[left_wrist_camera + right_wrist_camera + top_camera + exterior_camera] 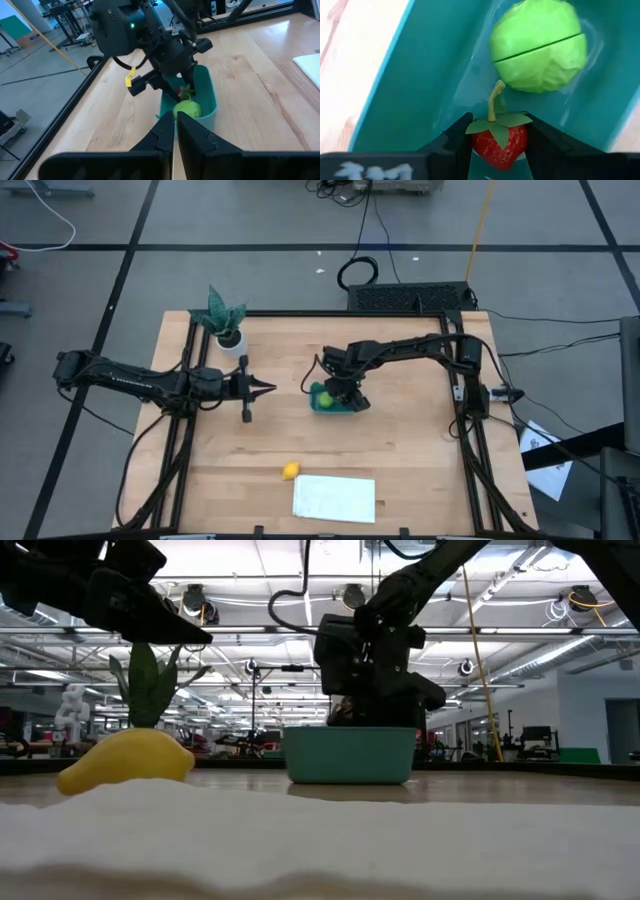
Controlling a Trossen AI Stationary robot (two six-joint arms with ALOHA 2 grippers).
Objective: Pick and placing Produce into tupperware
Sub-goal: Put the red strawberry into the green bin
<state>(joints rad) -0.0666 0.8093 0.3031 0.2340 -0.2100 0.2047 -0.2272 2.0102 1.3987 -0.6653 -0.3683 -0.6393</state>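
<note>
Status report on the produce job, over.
Right gripper part open around strawberry, inside teal tub. Green ball in tub. Lemon on table. Left gripper shut, idle beside tub. Nothing blocking.

Teal-blue tupperware (322,404), shallow and rectangular with rounded corners, stands upright near the table's centre. Inside it rests a round lime-green piece (538,46) with a dark seam across its middle. A small red strawberry (499,142) with green leaves and an upright stalk is also within the tub, between two dark fingers (454,145), just beside the green piece. The yellow lemon (290,471) lies on the wood well apart from the tub.
</note>
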